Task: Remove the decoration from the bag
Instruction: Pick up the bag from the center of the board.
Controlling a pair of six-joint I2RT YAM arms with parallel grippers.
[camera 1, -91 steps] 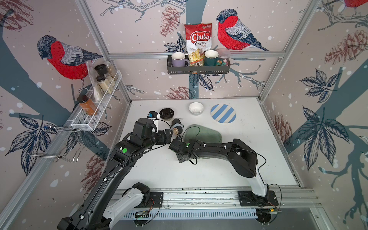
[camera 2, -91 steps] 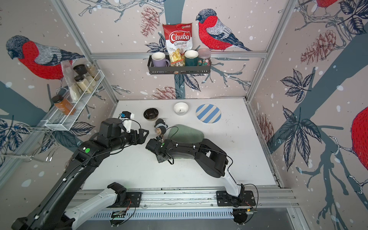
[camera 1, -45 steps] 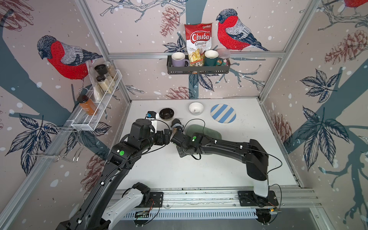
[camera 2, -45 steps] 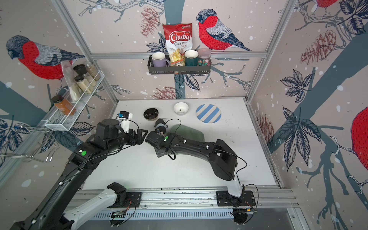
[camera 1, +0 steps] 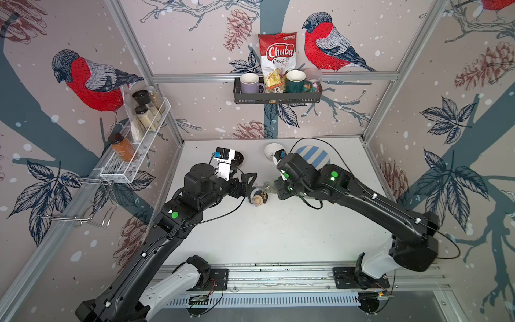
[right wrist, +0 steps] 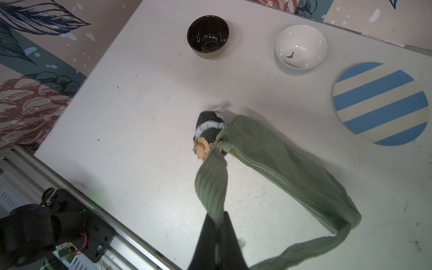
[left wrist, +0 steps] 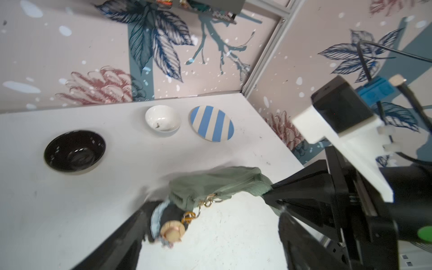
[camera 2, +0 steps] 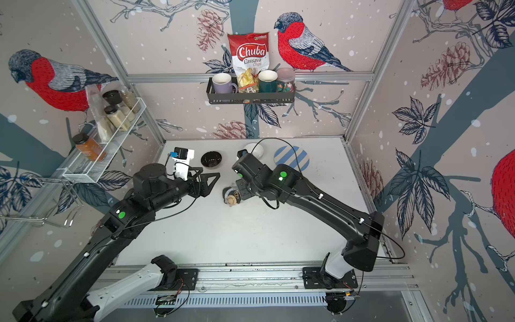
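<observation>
Records the strap of the bag newly seized by the right gripper
Finds those jaws, part open a second ago, now pinched flat on the strap at lower centre of the right wrist view, with the green body dragged off its flat lie. Locates the decoration at centre of both top views, low on or just over the table, still clipped by its gold chain to the bag's end. Notes the left gripper spread wide and empty, just left of the penguin. Judges the bag anchored; unclipping still outstanding
</observation>
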